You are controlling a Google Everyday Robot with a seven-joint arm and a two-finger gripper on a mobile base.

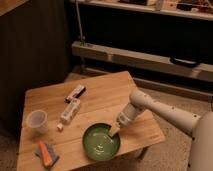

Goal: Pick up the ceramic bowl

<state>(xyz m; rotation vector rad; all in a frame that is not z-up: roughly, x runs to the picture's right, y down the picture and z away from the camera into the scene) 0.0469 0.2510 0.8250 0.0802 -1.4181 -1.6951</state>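
Observation:
The ceramic bowl (100,143) is a wide, glossy green dish with pale marks inside, resting near the front edge of the wooden table (110,95). My white arm reaches in from the right and angles down to it. My gripper (115,130) is at the bowl's upper right rim, touching or just over it. The bowl sits flat on the table.
A translucent plastic cup (37,121) stands at the table's left. A white bottle (70,111) and a dark-ended bar (76,92) lie in the middle, with the bottle's cap at its near end. An orange and blue item (46,154) lies front left. Dark shelving runs behind.

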